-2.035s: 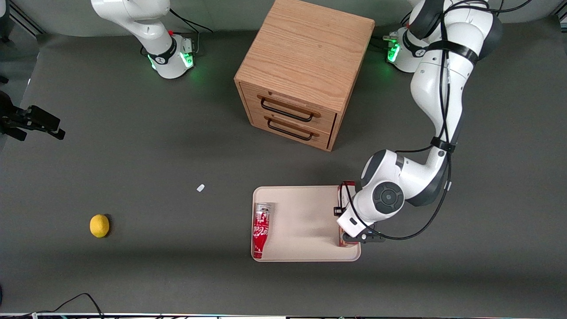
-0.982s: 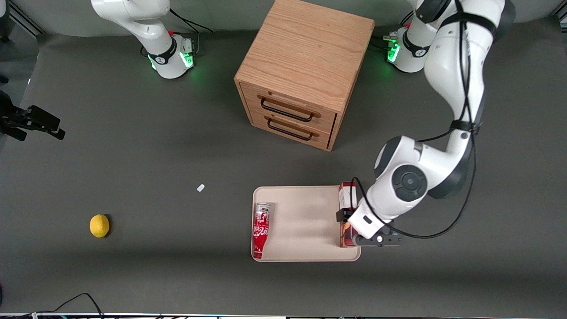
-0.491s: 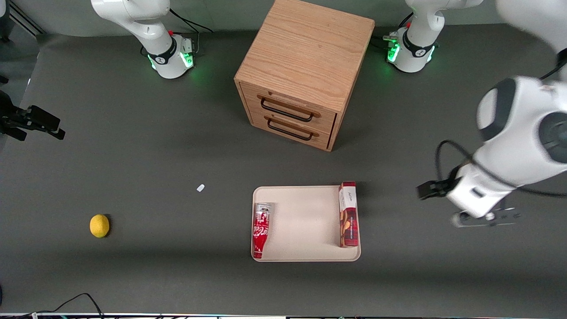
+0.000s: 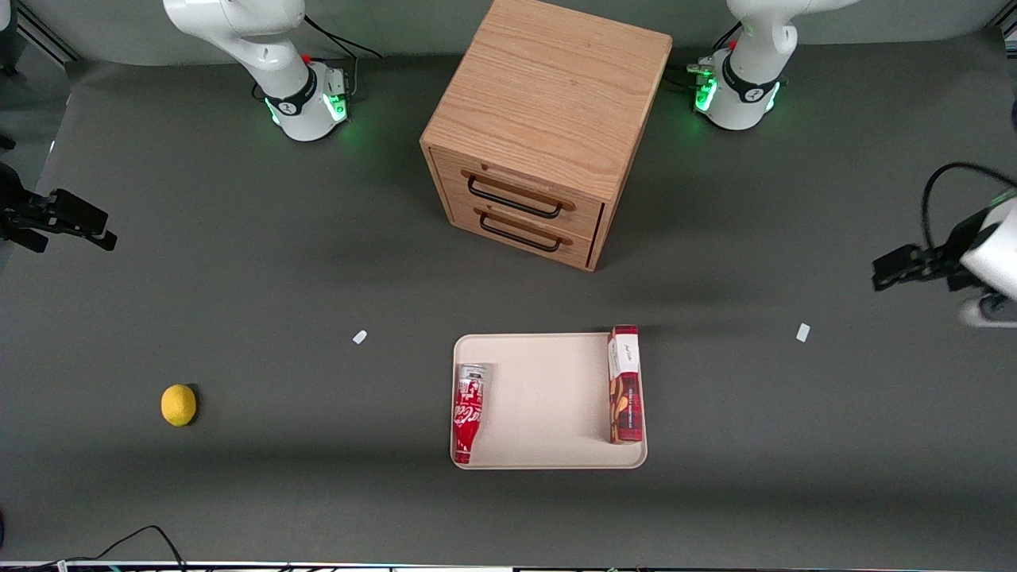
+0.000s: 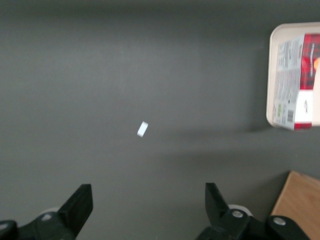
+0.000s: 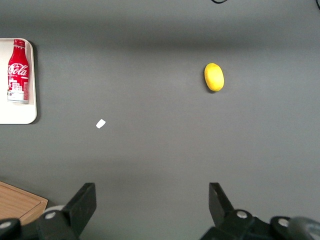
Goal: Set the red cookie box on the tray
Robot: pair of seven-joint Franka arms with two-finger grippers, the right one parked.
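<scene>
One red cookie box [image 4: 624, 384] lay flat along the tray's [image 4: 548, 459] edge nearest my arm. My gripper [image 5: 149, 209] hung spread and empty over bare table; pulling clear suited best.

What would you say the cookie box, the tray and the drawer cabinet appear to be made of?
The red cookie box looks like printed cardboard: flat panels, sharp folded edges. The tray it lies on seems matte beige plastic, going by its rounded corners and moulded low rim. The drawer cabinet shows oak-like grain, wood or veneer, with dark, probably metal, handles. The gripper hangs open over the table toward the working arm's end.
</scene>
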